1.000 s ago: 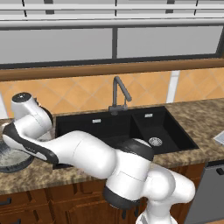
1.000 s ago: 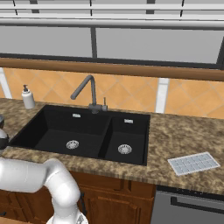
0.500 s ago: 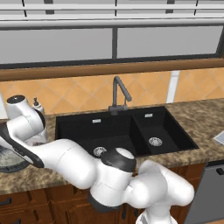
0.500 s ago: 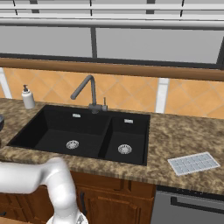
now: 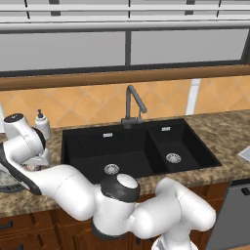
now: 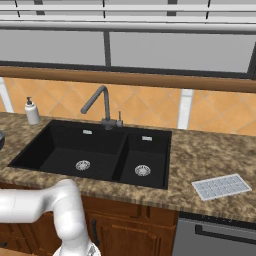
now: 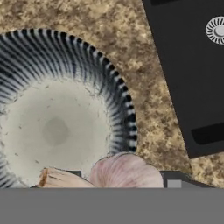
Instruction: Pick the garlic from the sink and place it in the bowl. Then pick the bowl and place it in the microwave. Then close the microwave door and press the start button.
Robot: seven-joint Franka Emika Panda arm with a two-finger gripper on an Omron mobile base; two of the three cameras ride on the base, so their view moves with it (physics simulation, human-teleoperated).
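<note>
While the gripper point(image 7: 127, 186) sat at the bottom centre of the hand view, its jaws were pinching the garlic point(image 7: 124, 171), whose tapered tip pointed left. Just beyond it, filling the left half of that frame, lay the bowl point(image 7: 114, 87) on the speckled counter point(image 7: 148, 100). At upper right was the sink point(image 7: 192, 78) with a silver drain point(image 7: 216, 29). At far left of the left base view, the arm point(image 5: 24, 146) hung over the bowl's rim.

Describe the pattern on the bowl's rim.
The bowl has dark blue-grey and white radial streaks around a pale speckled centre, clearest in the hand view.
</note>
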